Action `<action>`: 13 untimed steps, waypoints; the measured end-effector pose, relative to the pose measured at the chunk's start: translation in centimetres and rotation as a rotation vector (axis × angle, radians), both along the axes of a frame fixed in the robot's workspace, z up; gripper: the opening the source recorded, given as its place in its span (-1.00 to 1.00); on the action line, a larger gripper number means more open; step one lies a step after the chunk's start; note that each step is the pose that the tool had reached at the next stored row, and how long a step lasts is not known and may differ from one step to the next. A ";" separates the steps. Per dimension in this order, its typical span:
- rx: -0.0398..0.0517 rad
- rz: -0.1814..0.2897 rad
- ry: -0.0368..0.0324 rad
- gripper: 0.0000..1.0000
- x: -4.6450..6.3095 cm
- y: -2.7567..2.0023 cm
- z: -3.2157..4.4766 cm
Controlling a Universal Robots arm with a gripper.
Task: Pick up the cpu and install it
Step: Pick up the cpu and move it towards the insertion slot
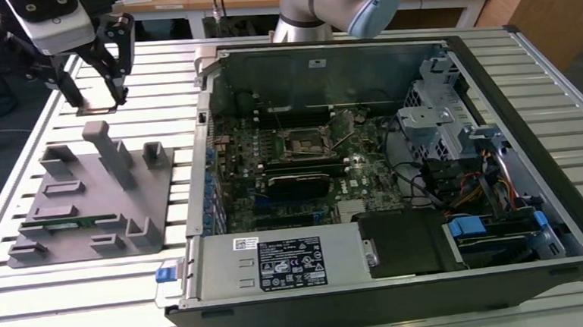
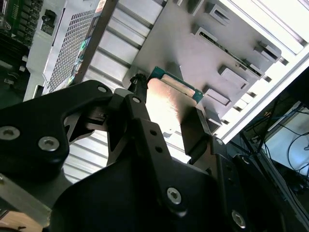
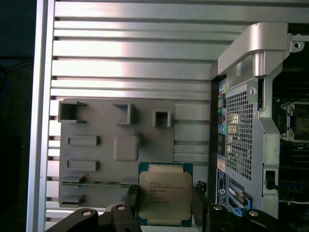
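Clearly the cpu [image 3: 164, 194] is out of its resting place and in the grip of the claw [image 3: 165, 193]. In both wrist views the two black fingers [image 3: 133, 199] are drawn in against opposite edges of the chip, with the shiny metal top facing up and the thin green rim showing around it. The chip is close to square. It lies flat and level between the fingers, so there is little long axis to speak of, and the fingers bear on its two slightly longer sides.

What matters is where it sits relative to the open computer case [image 1: 206, 123]. In the exterior view the claw [image 1: 96, 105] hangs outside the case, off its side wall toward the exterior view's left, near the far end of that wall. There it holds the cpu [image 1: 97, 111], which appears to be raised above the slatted bench [image 1: 164, 65]. The grey tray [image 1: 86, 199] lies beside the same wall, nearer the case's front, and the chip is clear of it. The empty processor socket [image 1: 302, 141] sits inside the case, around the middle of the board. From the claw it therefore lies toward the exterior view's right, across that side wall and, by my judgement, lower than the chip.
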State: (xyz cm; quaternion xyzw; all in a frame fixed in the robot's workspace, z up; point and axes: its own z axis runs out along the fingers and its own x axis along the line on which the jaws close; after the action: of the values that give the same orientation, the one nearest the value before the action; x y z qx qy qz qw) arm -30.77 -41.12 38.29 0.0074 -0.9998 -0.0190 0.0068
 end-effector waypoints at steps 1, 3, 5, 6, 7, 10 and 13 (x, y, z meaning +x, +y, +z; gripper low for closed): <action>0.0000 0.000 0.0000 0.05 0.1 0.00 0.00; 0.0000 0.000 -0.0001 0.05 0.3 0.00 0.00; 0.0000 0.000 0.0000 0.05 0.4 0.00 0.00; 0.0000 0.000 0.0000 0.05 0.5 0.00 0.00; 0.0000 0.000 0.0000 0.05 0.6 0.00 0.00; 0.0000 0.000 0.0000 0.05 0.8 0.00 0.00; 0.0000 0.000 0.0000 0.05 1.1 0.00 0.00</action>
State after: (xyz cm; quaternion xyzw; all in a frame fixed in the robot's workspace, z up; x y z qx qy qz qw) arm -29.66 -41.12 38.29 0.0073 -0.9998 -0.0190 0.0068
